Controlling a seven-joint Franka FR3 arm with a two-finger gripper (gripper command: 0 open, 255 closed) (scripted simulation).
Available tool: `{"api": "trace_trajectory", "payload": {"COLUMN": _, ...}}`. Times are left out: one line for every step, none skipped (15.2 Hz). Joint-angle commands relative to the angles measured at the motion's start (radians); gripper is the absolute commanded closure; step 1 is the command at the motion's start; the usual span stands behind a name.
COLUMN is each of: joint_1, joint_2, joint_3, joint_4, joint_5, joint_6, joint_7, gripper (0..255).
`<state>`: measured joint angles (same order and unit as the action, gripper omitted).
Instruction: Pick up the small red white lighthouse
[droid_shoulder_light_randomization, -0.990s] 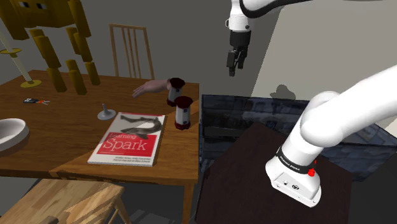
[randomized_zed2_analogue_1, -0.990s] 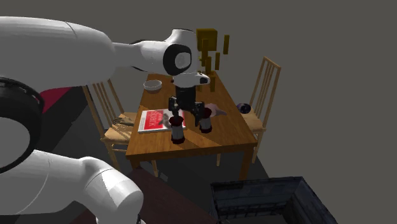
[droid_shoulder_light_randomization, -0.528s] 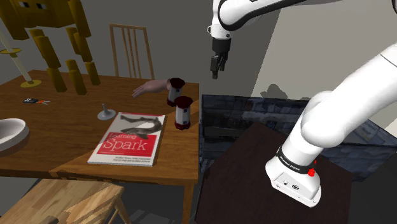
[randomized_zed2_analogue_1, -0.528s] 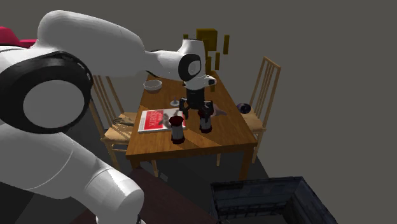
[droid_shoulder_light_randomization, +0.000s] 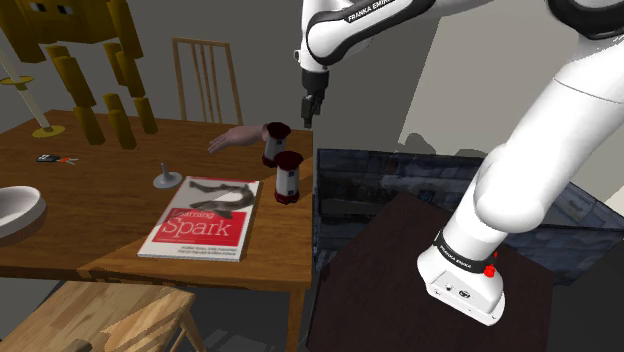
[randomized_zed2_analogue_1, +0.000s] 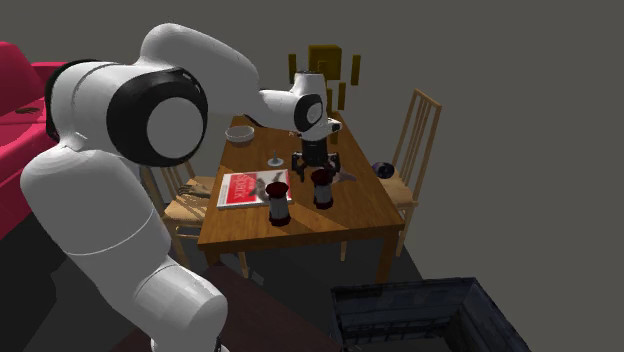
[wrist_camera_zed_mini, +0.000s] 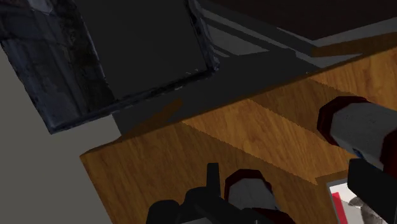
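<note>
lighthouse (droid_shoulder_light_randomization: 273, 145), dark red at the cap and base with a white body, is standing on the wooden table (droid_shoulder_light_randomization: 110, 195) near the edge at the shoulder view's right. it is just behind a second lighthouse (droid_shoulder_light_randomization: 288, 177) of the same kind, which is standing beside the red book (droid_shoulder_light_randomization: 205, 220). the gripper (droid_shoulder_light_randomization: 307, 114) is hovering above the first one and slightly toward the shoulder view's right, well clear of its cap and touching nothing. in the wrist view that cap is lying low between the two fingers (wrist_camera_zed_mini: 371, 191), which are standing wide apart with nothing clasped. compared with half a second ago, the hand is sitting further toward the shoulder view's left, closer over the pair, while both lighthouses are resting where they were. the arm (droid_shoulder_light_randomization: 520, 180) is arching high from the stand, its forearm running across the top of the shoulder view and the wrist pointing downward at the table.
</note>
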<state>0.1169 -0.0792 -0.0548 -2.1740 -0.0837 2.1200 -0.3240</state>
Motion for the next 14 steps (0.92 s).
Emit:
{"api": "trace_trajectory", "payload": {"joint_1": 0.005, "joint_2": 0.078, "joint_3": 0.002, "joint_4": 0.066, "joint_5": 0.005, "joint_6": 0.031, "joint_7": -0.032, "gripper": 0}}
{"api": "trace_trajectory", "payload": {"joint_1": 0.008, "joint_2": 0.111, "joint_3": 0.005, "joint_4": 0.093, "joint_5": 0.007, "joint_6": 0.046, "joint_7": -0.044, "gripper": 0}}
{"api": "trace_trajectory", "payload": {"joint_1": 0.011, "joint_2": 0.144, "joint_3": 0.009, "joint_4": 0.121, "joint_5": 0.008, "joint_6": 0.059, "joint_7": -0.056, "gripper": 0}}
{"api": "trace_trajectory", "payload": {"joint_1": 0.013, "joint_2": 0.176, "joint_3": 0.012, "joint_4": 0.149, "joint_5": 0.01, "joint_6": 0.072, "joint_7": -0.067, "gripper": 0}}
{"api": "trace_trajectory", "payload": {"joint_1": 0.016, "joint_2": 0.209, "joint_3": 0.016, "joint_4": 0.179, "joint_5": 0.011, "joint_6": 0.083, "joint_7": -0.078, "gripper": 0}}
{"api": "trace_trajectory", "payload": {"joint_1": 0.017, "joint_2": 0.219, "joint_3": 0.018, "joint_4": 0.189, "joint_5": 0.012, "joint_6": 0.086, "joint_7": -0.082, "gripper": 0}}
{"api": "trace_trajectory", "payload": {"joint_1": 0.017, "joint_2": 0.225, "joint_3": 0.018, "joint_4": 0.182, "joint_5": 0.011, "joint_6": 0.099, "joint_7": -0.081, "gripper": 0}}
{"api": "trace_trajectory", "payload": {"joint_1": 0.017, "joint_2": 0.231, "joint_3": 0.018, "joint_4": 0.175, "joint_5": 0.011, "joint_6": 0.111, "joint_7": -0.08, "gripper": 0}}
{"api": "trace_trajectory", "payload": {"joint_1": 0.017, "joint_2": 0.237, "joint_3": 0.018, "joint_4": 0.169, "joint_5": 0.01, "joint_6": 0.123, "joint_7": -0.08, "gripper": 0}}
{"api": "trace_trajectory", "payload": {"joint_1": 0.016, "joint_2": 0.243, "joint_3": 0.018, "joint_4": 0.163, "joint_5": 0.01, "joint_6": 0.136, "joint_7": -0.079, "gripper": 0}}
{"api": "trace_trajectory", "payload": {"joint_1": 0.016, "joint_2": 0.249, "joint_3": 0.018, "joint_4": 0.157, "joint_5": 0.009, "joint_6": 0.148, "joint_7": -0.078, "gripper": 0}}
{"api": "trace_trajectory", "payload": {"joint_1": 0.016, "joint_2": 0.255, "joint_3": 0.017, "joint_4": 0.151, "joint_5": 0.009, "joint_6": 0.16, "joint_7": -0.077, "gripper": 0}}
{"api": "trace_trajectory", "payload": {"joint_1": 0.016, "joint_2": 0.266, "joint_3": 0.017, "joint_4": 0.142, "joint_5": 0.008, "joint_6": 0.179, "joint_7": -0.076, "gripper": 0}}
{"api": "trace_trajectory", "payload": {"joint_1": 0.016, "joint_2": 0.266, "joint_3": 0.017, "joint_4": 0.142, "joint_5": 0.008, "joint_6": 0.179, "joint_7": -0.076, "gripper": 0}}
